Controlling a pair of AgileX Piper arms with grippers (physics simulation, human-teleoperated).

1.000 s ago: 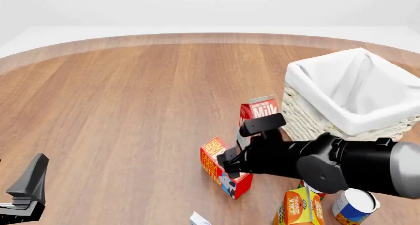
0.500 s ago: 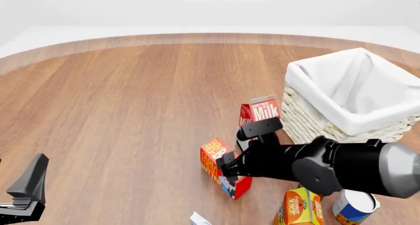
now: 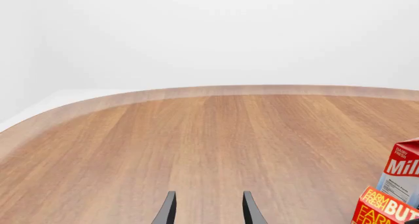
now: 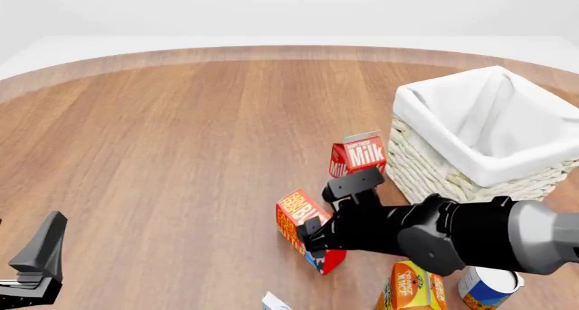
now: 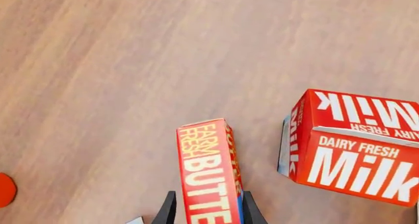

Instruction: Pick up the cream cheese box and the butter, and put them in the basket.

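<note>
Fingers (image 5: 169, 215) of the right arm: one either side of the butter (image 5: 208, 177), a narrow spread; contact with its faces cannot be told. Butter (image 4: 306, 230): on the table (image 4: 163, 147), just beside the milk carton (image 4: 357, 155). Fingers (image 3: 166, 213) of the left arm: apart, nothing between them, low over bare wood. Cream cheese box (image 4: 276, 302): only a white corner visible at the near edge. Basket (image 4: 434, 162): right of the milk carton. Orange juice carton (image 4: 418, 288) and can (image 4: 489, 285): near right.
</note>
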